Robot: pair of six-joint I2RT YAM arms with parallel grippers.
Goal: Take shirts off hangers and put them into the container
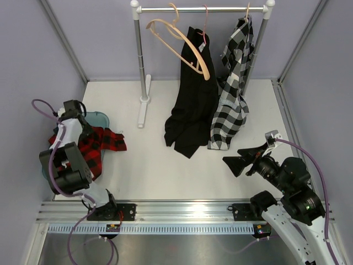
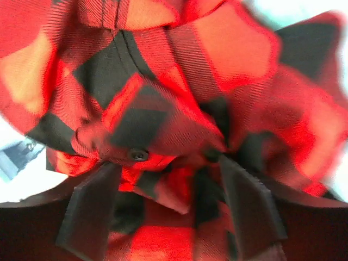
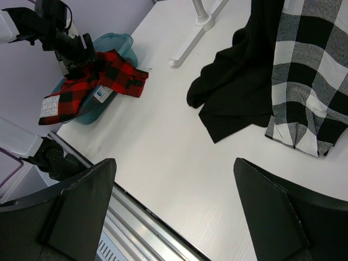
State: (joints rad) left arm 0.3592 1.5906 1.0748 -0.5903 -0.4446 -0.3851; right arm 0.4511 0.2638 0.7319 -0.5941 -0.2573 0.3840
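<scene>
The left pincer [image 2: 168, 163] stands spread over the red plaid shirt [image 1: 105, 141], with cloth bunched loose between its fingers. I judge this a drop into the teal tub [image 1: 103, 117] beneath, though part of the shirt spills past the rim. The right pincer [image 3: 174, 160] is wide and empty, facing the black shirt [image 1: 190, 110] and checked shirt [image 1: 234, 83] hanging ahead on the rail [image 1: 201, 9] — likely next. The table [image 1: 160, 171] is plain white and the walls pale lilac.

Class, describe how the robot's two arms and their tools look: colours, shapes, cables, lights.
The left arm and right arm have bulky black joint housings and white links. A purple cable loops along each. A small green light glows on the right arm. The left tool and right tool each have two flat, matte black, wedge-shaped fingers.
</scene>
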